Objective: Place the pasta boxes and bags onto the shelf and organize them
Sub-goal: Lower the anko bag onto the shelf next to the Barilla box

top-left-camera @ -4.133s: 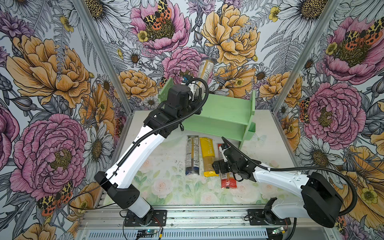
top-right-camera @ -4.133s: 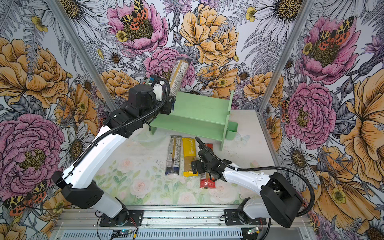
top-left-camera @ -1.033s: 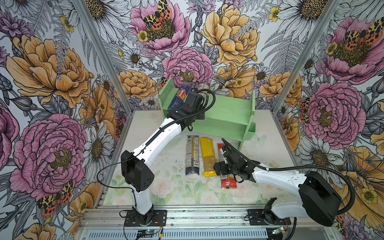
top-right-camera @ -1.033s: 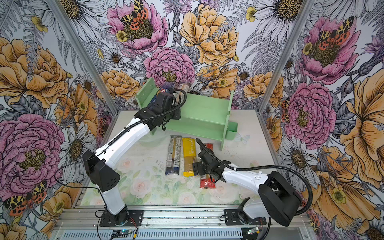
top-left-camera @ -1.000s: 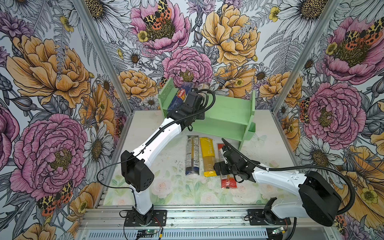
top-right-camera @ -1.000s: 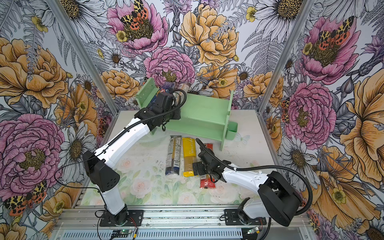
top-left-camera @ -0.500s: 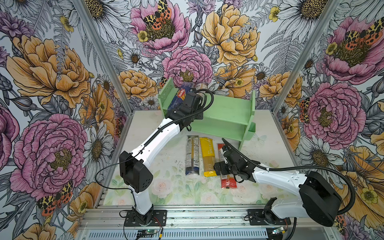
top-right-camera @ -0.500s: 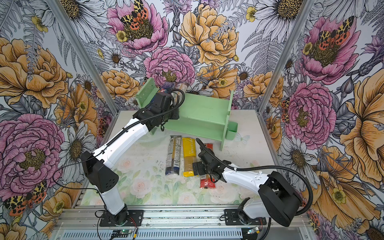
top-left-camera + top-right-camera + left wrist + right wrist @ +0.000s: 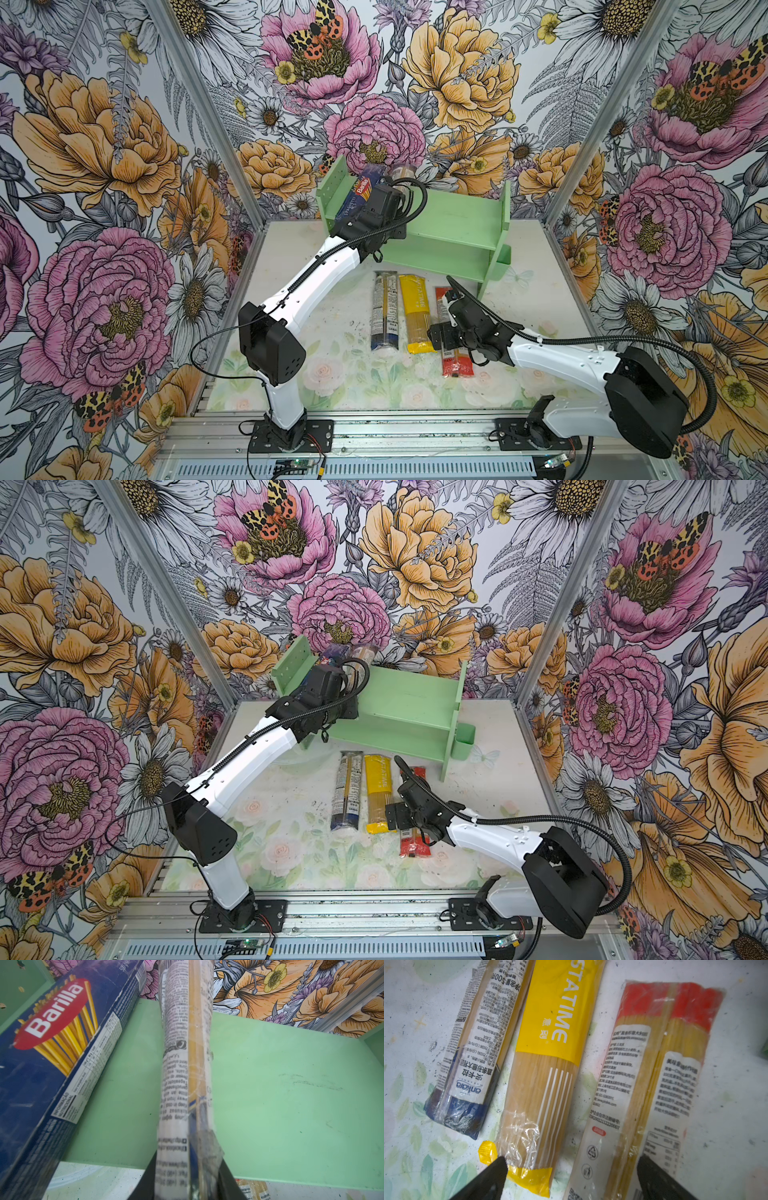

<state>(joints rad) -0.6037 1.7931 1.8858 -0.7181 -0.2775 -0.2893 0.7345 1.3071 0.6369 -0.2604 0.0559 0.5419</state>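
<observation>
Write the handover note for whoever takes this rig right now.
Left gripper: shut on a clear navy-ended bag, held over the top tier of the shelf, not yet released.
Right gripper: open, over the red-ended bag on the table, gripping nothing.
Done: the Barilla box is on the top tier at its left end, lying askew.
Left: set the held bag down beside the box. Then shelve the second navy-ended bag, the yellow bag and the red-ended bag, which lie side by side in front of the shelf. Straightening the box may help.
</observation>
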